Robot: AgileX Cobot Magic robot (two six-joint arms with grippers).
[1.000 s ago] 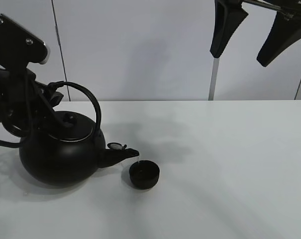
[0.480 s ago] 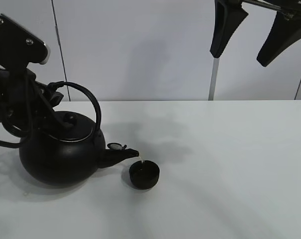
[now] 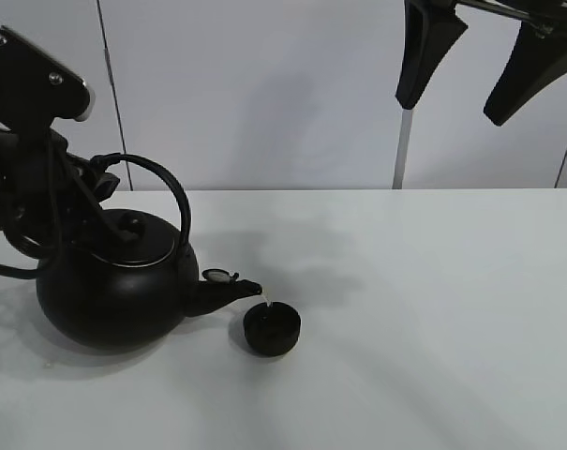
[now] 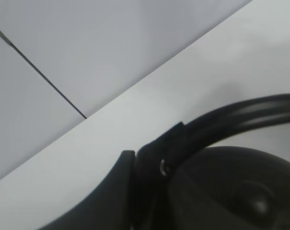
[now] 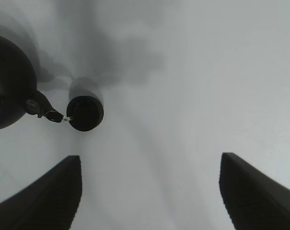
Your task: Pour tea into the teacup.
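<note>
Mid-pour, I reckon: kettle [image 3: 114, 286] tipped, spout over the teacup [image 3: 272, 329] rim, thin stream showing. Cup sits on desk [image 3: 424, 309] just beside spout. My L hand [image 4: 149, 184] clamps the kettle handle. R hand [image 5: 149, 191] spread wide, holding nothing, high above cup. Left: finish fill, level kettle.

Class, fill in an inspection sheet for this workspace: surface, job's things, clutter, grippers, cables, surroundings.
Surface: white table, bare apart from the two items.
Job's things: black kettle tilted, spout over the teacup; thin stream visible at the cup's rim.
Clutter: nothing seen.
Grippers: left gripper shut on the kettle's handle; right gripper open, raised clear of the table.
Cables: black cable by the left arm.
Surroundings: pale panelled wall.
</note>
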